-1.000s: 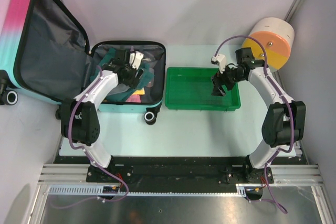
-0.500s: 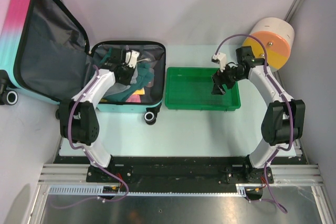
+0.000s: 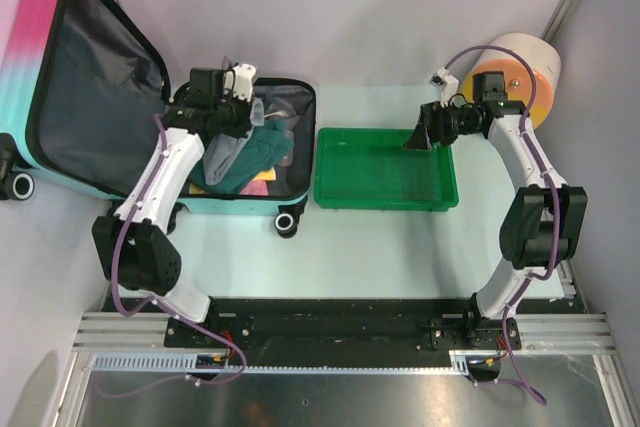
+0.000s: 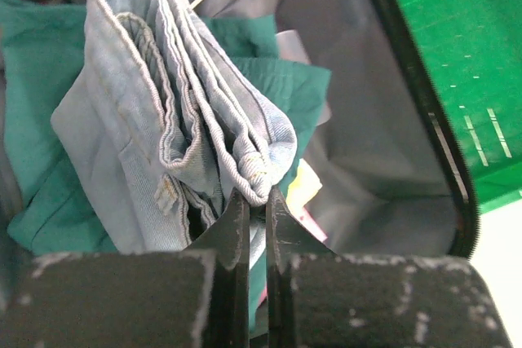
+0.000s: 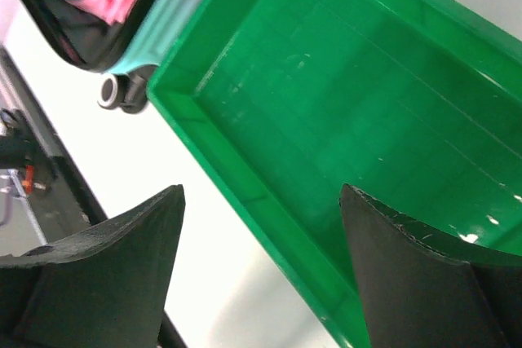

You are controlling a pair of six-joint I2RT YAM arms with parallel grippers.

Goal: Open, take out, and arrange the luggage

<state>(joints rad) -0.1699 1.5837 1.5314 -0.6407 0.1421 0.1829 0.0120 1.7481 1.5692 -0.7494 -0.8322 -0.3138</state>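
Has the luggage (image 3: 95,87) open at the upper left of the top view: lid thrown back toward the left edge with the lining showing, base flat beside it with clothes inside, just left of the tray (image 3: 380,172). Looks done with opening, then, and busy with taking out.

Pinches folded jeans (image 4: 163,120) in the left gripper (image 4: 255,201), jaws nearly together on the stacked edge at lower centre of the left wrist view. Grips at the fold, probably so that all the layers rise as one bundle instead of spilling open. Holds them raised over the base, with the loose end draped against a green garment (image 4: 285,79) underneath; cannot tell whether quite clear of it.

Hangs the right gripper (image 5: 261,201) wide, with nothing between the jaws, above the upper right part of the tray. Seems posted there to wait out of the left arm's way, or to take the bundle. Leaves the cylinder (image 3: 520,72) untouched at the upper right.

Calls next for letting the jeans go again inside the base. Risks dragging the green garment along, or shedding an inner layer from so thin a pinch.
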